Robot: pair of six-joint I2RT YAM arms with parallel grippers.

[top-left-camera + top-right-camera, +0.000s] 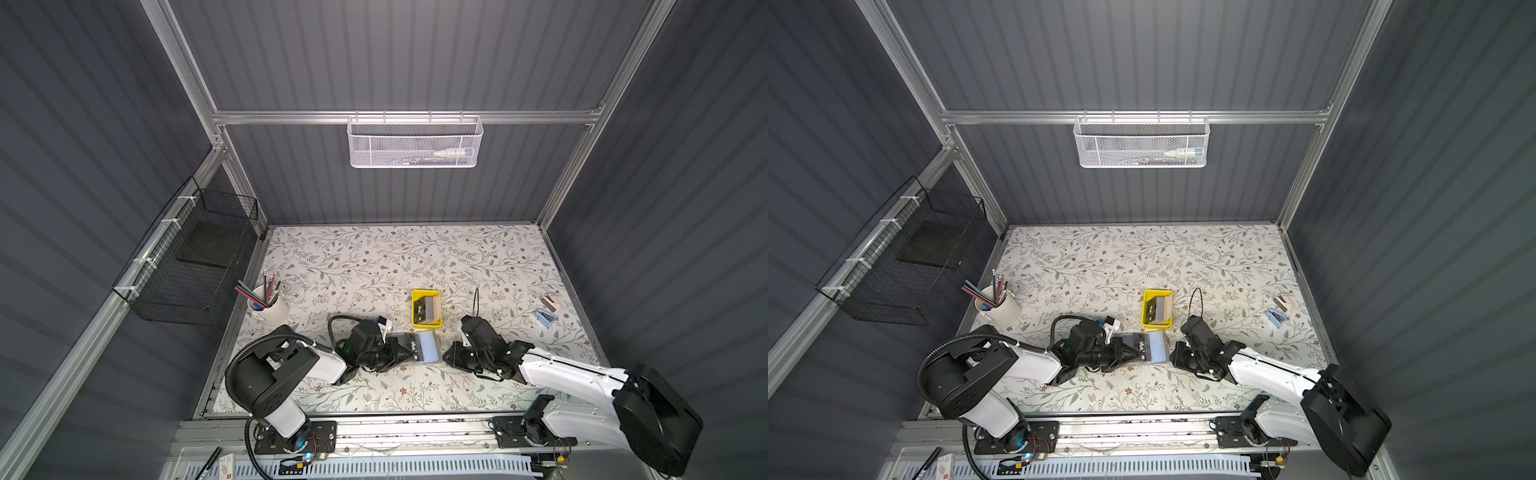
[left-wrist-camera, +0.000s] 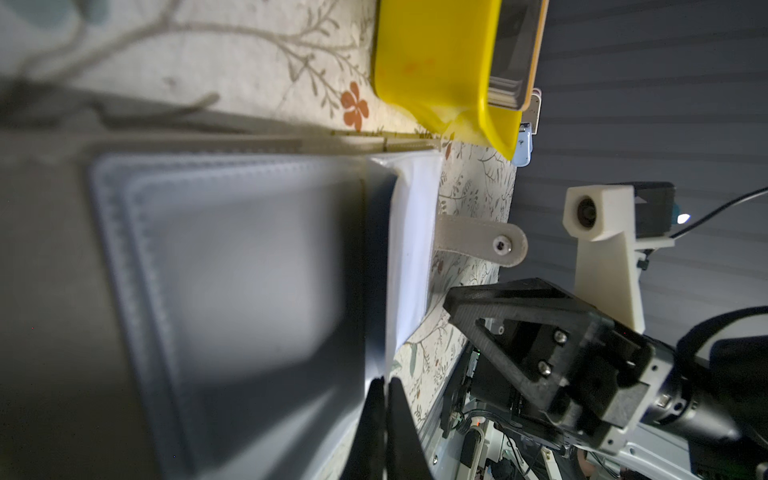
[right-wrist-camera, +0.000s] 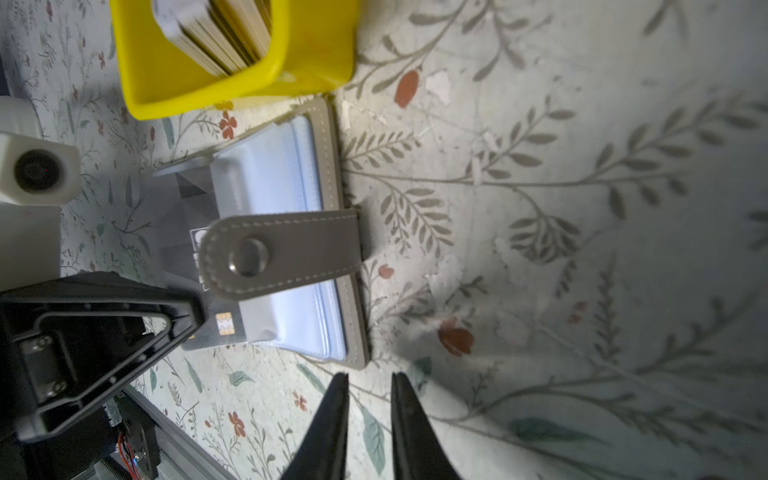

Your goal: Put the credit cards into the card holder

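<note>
Pincers meet low in the centre of both top views, over the floral tabletop (image 1: 374, 266) (image 1: 1100, 266). The left pincer (image 1: 404, 350) (image 1: 1133, 351) comes in from the left, clenched on a black credit card (image 1: 414, 346) lettered "VIP". The card's far end lies in the bluish sleeves of the open card holder (image 1: 428, 347) (image 1: 1158, 347). The right pincer (image 1: 449, 356) (image 1: 1177, 353) sits just right of the holder without touching it. Just above the holder in the frame stands a yellow tray (image 1: 414, 309) (image 1: 1145, 309), with more credit cards (image 1: 428, 309) (image 1: 1160, 309) on edge inside.

From the left wrist, much of the near scene is blurred. We make out the fingertips (image 2: 372, 415) pressed together on a thin edge. Beyond them are the holder's pale sleeves (image 2: 411, 249), its snap strap (image 2: 482, 245) and the tray (image 2: 436, 62).

From the right wrist, we see the right pincer (image 3: 370, 380) released, its tips narrowly parted with only tabletop between them, near a corner of the holder (image 3: 334, 166). The strap (image 3: 282, 249) stands up in front of the sleeves. The gripped card, showing a gold chip (image 3: 224, 324), is partly tucked under a sleeve, with the left pincer (image 3: 193, 313) at its free end.
</note>
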